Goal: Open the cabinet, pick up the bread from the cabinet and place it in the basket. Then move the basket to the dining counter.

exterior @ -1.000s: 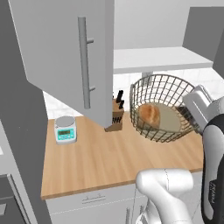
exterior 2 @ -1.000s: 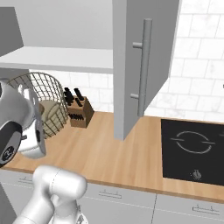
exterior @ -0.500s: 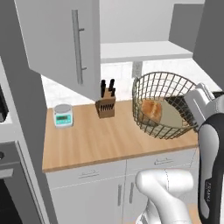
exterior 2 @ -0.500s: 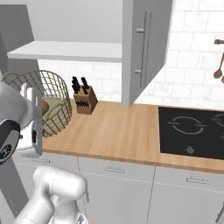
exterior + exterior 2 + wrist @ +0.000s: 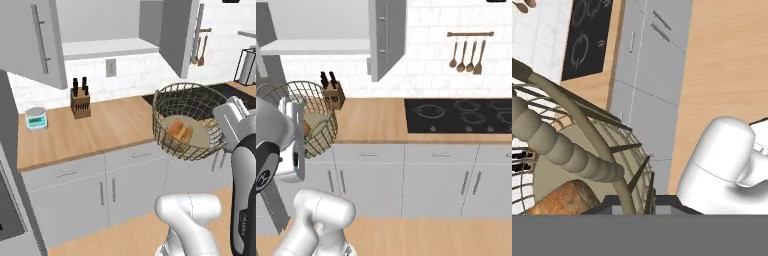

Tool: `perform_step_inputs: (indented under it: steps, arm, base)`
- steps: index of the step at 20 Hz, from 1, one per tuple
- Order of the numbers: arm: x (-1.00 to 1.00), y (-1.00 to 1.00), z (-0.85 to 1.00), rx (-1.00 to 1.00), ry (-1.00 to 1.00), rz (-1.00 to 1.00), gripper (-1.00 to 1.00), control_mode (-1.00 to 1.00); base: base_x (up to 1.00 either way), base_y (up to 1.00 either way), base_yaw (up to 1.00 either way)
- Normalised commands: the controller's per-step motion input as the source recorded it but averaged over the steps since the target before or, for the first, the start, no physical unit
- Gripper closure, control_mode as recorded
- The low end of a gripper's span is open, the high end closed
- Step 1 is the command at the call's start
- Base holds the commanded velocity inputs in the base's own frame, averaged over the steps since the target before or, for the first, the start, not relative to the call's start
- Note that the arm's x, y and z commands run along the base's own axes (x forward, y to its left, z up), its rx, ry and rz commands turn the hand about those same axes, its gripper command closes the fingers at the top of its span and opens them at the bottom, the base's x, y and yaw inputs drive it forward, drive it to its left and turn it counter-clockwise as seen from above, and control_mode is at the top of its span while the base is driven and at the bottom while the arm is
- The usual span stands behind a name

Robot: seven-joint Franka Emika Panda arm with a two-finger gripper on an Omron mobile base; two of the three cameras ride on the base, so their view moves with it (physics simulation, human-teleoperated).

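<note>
— One basket [image 5: 189, 121], tan wire mesh, thick rim: where is it?
— Carried tilted in the air at the near edge of the wood counter [image 5: 107, 125], off its surface, in front of the grey drawer fronts [image 5: 406, 155].
— Contents?
— One bread [image 5: 180, 131], golden-brown, lying on the base disc (a brown corner of it also shows low in the hand view).
— Gripper [image 5: 634, 204]?
— At the basket's right rim; jaws drawn close on the rim wire.
— Cabinet [image 5: 172, 35]?
— Upper wall unit, both doors swung open, shelf bare.
— Other items?
— Knife block [image 5: 80, 100] and small scale [image 5: 36, 118] at the far left of the counter; black hob [image 5: 458, 115] to the right, utensils [image 5: 468, 52] hung above it.
</note>
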Motion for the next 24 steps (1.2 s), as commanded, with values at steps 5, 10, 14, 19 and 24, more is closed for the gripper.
perform_step_inputs:
  steps: [5, 10, 14, 19, 24]
  arm:
    - [0.00, 0.00, 0.00, 0.00, 0.00, 0.00, 1.00, 1.00]
    - [0.00, 0.00, 0.00, 0.00, 0.00, 0.00, 1.00, 1.00]
    - [0.00, 0.00, 0.00, 0.00, 0.00, 0.00, 1.00, 1.00]
    - [0.00, 0.00, 0.00, 0.00, 0.00, 0.00, 1.00, 1.00]
    - [0.00, 0.00, 0.00, 0.00, 0.00, 0.00, 1.00, 1.00]
  base:
    - [0.00, -0.33, -0.89]
    - [0.00, -0.03, -0.99]
    - [0.00, 0.00, -1.00]
    - [0.00, 0.00, -1.00]
    - [0.00, 0.00, -1.00]
